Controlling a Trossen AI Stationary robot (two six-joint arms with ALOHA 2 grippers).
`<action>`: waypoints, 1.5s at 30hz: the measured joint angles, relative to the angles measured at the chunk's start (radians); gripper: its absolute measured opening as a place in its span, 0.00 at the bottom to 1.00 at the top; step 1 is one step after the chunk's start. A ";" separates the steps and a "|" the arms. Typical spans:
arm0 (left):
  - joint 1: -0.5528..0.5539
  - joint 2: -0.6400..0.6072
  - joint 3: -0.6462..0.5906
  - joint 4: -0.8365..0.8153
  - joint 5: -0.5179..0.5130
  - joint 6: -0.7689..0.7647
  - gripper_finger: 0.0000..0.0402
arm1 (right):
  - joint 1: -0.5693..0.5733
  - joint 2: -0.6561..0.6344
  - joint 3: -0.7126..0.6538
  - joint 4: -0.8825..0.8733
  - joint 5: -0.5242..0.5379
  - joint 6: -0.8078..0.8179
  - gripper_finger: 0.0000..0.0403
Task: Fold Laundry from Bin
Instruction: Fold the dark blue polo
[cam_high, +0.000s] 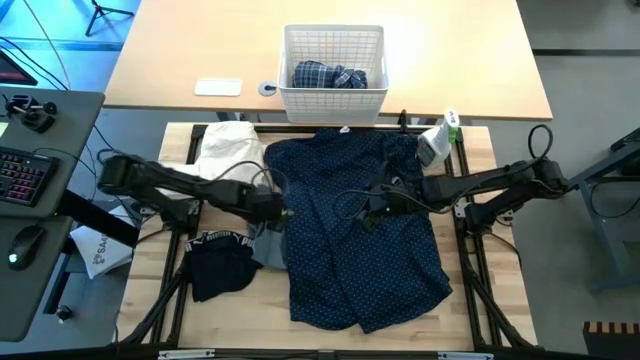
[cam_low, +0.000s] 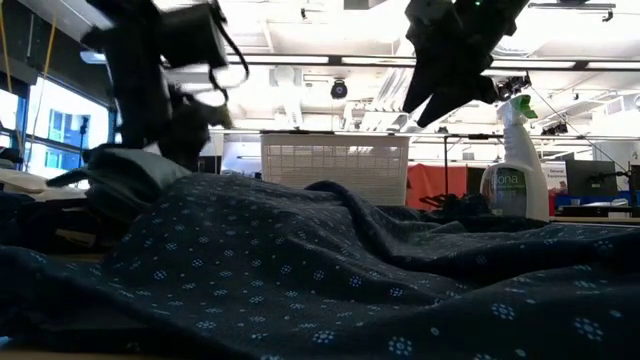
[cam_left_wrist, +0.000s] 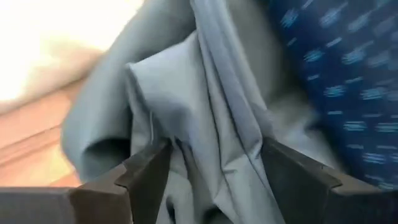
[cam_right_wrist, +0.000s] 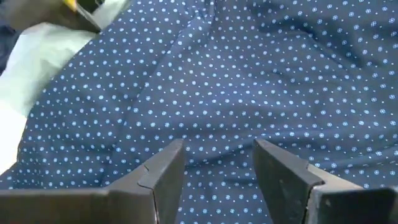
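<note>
So, left tool (cam_high: 283, 207) hanging wide over grey-green top (cam_left_wrist: 205, 106) beside navy dotted shirt (cam_high: 365, 240), nothing gripped. Right tool (cam_right_wrist: 214, 165) hovering parted above shirt spread on tabletop (cam_high: 500, 290), probably for flattening. Plaid shirt (cam_high: 328, 75) waiting in bin (cam_high: 335, 100).

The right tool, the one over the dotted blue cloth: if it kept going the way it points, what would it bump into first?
Most likely the navy dotted shirt. The right tool stands open with that cloth filling the view ahead and nothing between, though how far off it lies is hard to judge.
</note>
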 joint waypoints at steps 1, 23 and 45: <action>0.005 0.034 0.000 0.017 0.018 0.029 0.58 | 0.000 0.000 0.000 0.001 0.000 0.000 0.45; -0.075 -0.331 0.705 -0.918 -0.090 0.379 0.00 | 0.028 0.019 0.000 -0.035 -0.045 -0.045 0.45; -0.197 -0.301 0.577 -0.973 0.425 0.351 0.01 | 0.025 0.035 -0.002 -0.004 -0.068 -0.061 0.45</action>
